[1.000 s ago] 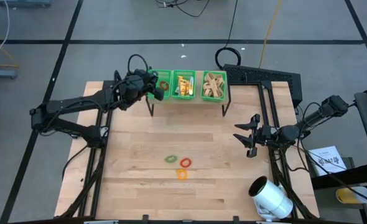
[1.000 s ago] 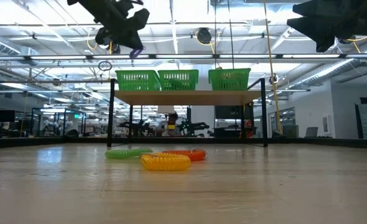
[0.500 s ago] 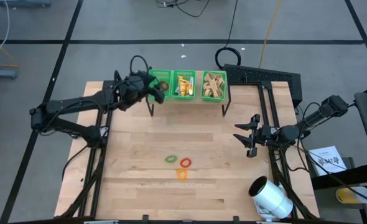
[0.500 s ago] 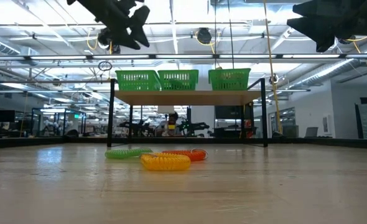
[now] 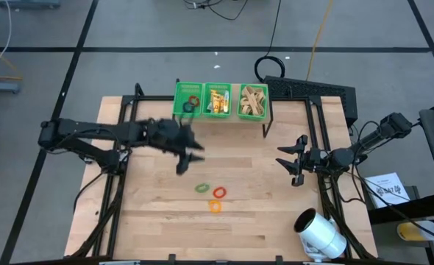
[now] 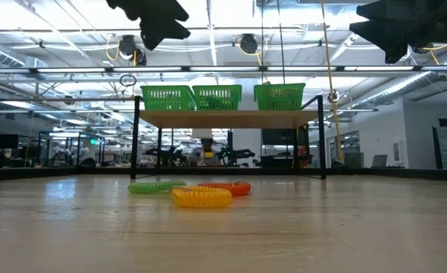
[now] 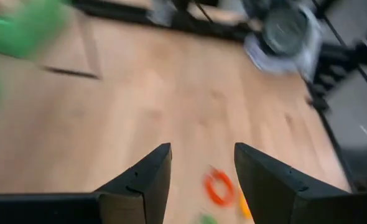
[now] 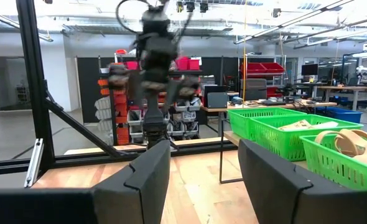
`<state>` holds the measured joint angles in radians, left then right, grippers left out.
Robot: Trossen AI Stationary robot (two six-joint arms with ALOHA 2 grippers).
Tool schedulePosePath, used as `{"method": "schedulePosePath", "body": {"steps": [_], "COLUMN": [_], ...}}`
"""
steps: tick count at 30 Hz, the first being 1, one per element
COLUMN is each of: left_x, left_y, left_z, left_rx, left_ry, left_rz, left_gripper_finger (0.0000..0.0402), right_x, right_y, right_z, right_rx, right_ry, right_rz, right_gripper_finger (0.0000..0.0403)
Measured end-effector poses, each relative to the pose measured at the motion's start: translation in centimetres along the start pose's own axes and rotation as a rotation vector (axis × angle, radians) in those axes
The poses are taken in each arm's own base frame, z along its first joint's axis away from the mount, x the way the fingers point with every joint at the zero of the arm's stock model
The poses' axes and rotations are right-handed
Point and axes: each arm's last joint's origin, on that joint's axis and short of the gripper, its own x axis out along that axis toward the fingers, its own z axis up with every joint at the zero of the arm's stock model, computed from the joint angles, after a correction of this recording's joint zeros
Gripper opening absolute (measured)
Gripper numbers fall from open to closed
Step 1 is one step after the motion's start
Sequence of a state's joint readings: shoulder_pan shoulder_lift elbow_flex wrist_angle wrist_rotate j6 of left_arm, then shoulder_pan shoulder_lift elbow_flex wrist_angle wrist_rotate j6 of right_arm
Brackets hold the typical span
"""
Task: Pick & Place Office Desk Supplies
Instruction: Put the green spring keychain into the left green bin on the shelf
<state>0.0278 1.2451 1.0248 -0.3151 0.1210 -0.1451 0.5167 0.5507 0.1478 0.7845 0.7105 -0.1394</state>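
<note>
Three rings lie flat on the wooden table near its middle: a green one [image 5: 201,188], a red one [image 5: 218,193] and an orange-yellow one [image 5: 215,207]. The low view shows the same green [image 6: 157,186], red [image 6: 231,187] and orange-yellow [image 6: 201,197] rings. My left gripper [image 5: 190,156] hangs open and empty above the table, short of the rings and left of them. In its wrist view [image 7: 202,152] the red ring [image 7: 219,188] lies beyond the fingers. My right gripper [image 5: 294,160] waits open at the right [image 8: 203,155].
Three green baskets [image 5: 217,101] with sorted items stand on a raised black-legged shelf [image 6: 227,118] at the table's far edge. A large white cylinder [image 5: 320,234] lies at the near right corner. Bare wood surrounds the rings.
My left gripper opened above the leftmost basket; the small purple piece at its tip is gone. It then swung away from the baskets toward the table's middle and near edge. There it turned and tipped toward the rings. The rings and my right arm kept still.
</note>
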Motion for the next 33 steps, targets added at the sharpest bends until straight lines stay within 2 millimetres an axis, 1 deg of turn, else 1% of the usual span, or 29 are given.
{"method": "schedulePosePath", "body": {"steps": [2,4,6,9,13,18,23,26,30,33], "left_x": [1.1,2.7,4.4,6.9,10.1,12.9,14.8,15.4,15.6,15.6], "left_y": [-1.5,-2.7,-3.7,-4.7,-5.5,-5.8,-5.4,-5.3,-4.9,-4.6], "left_z": [-0.8,-1.9,-3.0,-4.9,-7.7,-10.9,-13.2,-13.6,-13.9,-13.8], "left_rx": [0.003,-0.011,-0.019,0.008,0.043,0.070,0.060,0.053,0.035,0.023], "left_ry": [0.063,0.131,0.184,0.260,0.384,0.516,0.602,0.614,0.627,0.628], "left_rz": [-0.036,-0.024,0.024,0.085,0.109,0.113,0.144,0.151,0.161,0.167], "left_gripper_finger": [0.0182,0.0187,0.0200,0.0231,0.0275,0.0312,0.0330,0.0329,0.0314,0.0285], "right_x": [0.0,0.0,0.0,0.0,0.0,0.0,0.0,0.0,0.0,0.0], "right_y": [0.0,0.0,0.0,0.0,0.0,0.0,0.0,0.0,0.0,0.0], "right_z": [0.0,0.0,0.0,0.0,0.0,0.0,0.0,0.0,0.0,0.0], "right_rx": [0.000,0.000,0.000,0.000,0.004,0.008,0.008,0.008,0.009,0.009], "right_ry": [0.000,0.000,0.000,0.000,0.000,-0.001,-0.001,-0.001,-0.001,-0.002], "right_rz": [0.000,0.000,0.000,0.000,0.000,0.000,0.000,0.000,0.000,0.000], "right_gripper_finger": [0.0183,0.0183,0.0183,0.0183,0.0183,0.0183,0.0183,0.0183,0.0183,0.0183]}}
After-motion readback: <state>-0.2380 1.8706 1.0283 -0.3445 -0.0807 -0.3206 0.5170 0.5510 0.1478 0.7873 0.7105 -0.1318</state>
